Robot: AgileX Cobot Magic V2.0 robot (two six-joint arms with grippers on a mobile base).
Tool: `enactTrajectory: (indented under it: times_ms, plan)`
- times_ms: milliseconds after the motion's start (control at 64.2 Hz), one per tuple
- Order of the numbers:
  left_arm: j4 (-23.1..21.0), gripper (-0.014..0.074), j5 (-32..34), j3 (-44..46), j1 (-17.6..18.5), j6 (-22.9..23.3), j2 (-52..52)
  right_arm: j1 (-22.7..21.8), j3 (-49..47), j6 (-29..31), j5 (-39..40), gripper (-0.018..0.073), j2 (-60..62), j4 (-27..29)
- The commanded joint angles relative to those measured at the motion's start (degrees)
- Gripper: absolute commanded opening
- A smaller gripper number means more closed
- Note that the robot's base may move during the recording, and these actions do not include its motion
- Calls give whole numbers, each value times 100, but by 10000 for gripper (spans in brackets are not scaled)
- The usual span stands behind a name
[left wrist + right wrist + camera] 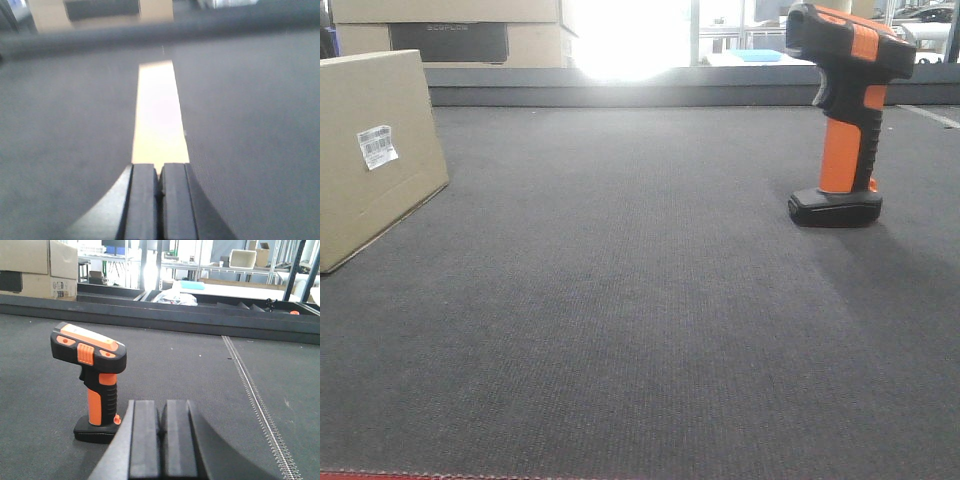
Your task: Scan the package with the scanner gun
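**Both grippers closed and empty, nothing picked up yet**

Fingers on both arms are sitting pressed together with nothing between them. The left gripper point(159, 187) is pointing at the package point(159, 115), which is standing straight ahead of its fingertips as a pale, blurred strip on the dark mat point(250, 125); whether the tips are touching it cannot be told from the left wrist view. The right gripper point(161, 427) is hovering low over the mat with the scanner point(92, 377) standing upright on its foot just ahead and to the left of the fingertips, apart from them.

From the front, the package point(370, 150) is standing at the far left with its white barcode sticker point(377, 146) facing the middle, and the scanner point(845, 110) is standing well apart from it at the right.

The task is looking to be at its very start: the reach for the scanner. Next, the right fingers are needing to part, swing left and close around the orange handle below the trigger, without tipping the scanner off its narrow foot.
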State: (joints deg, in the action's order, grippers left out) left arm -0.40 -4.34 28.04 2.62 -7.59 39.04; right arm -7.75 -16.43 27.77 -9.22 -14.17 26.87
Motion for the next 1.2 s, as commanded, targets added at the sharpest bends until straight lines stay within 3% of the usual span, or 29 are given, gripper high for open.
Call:
enactTrajectory:
  times_ms: [0,187,997,1075,1184]
  plan:
    - [-47,-111,735,-422,37,31,-465,-33,9,24,29,-151,44,14]
    - [-47,-111,510,-683,37,31,-957,-33,9,24,29,-151,44,14]
    - [-47,-111,482,-683,37,31,-980,-33,9,24,29,-151,44,14]
    - [211,-111,289,-683,37,111,-1155,-33,9,24,29,-151,44,14]
    - [581,-111,-370,-696,37,630,-1726,-33,9,24,29,-151,44,14]
